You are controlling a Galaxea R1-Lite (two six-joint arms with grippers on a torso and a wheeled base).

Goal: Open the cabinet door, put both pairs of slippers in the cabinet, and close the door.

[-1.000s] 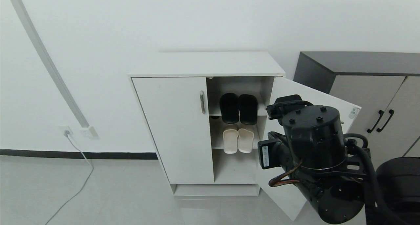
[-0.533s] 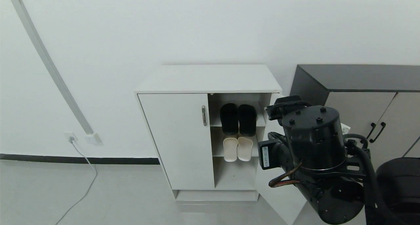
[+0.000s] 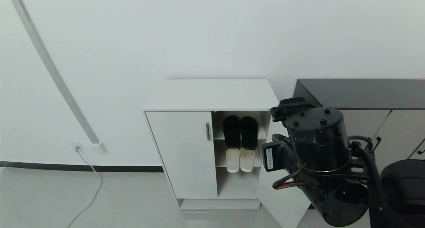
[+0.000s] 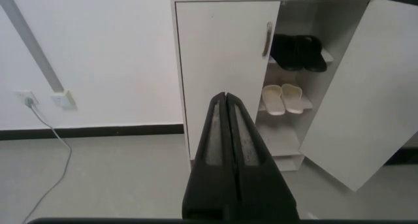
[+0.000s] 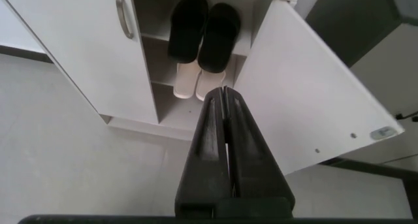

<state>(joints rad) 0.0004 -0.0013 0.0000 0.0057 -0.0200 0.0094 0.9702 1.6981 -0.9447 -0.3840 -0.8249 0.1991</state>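
Though an arm [image 3: 318,145] half-hides the door [image 3: 285,204], left claw [image 4: 225,96] and right claw [image 5: 224,91] are closed, empty.

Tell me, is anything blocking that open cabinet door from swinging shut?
Nothing visible does. The black slippers and white slippers lie on their shelves inside the cabinet, their ends sticking out past the front edge. The door stands wide open with bare floor in its swing. The right claw, shut, appears back from the opening.
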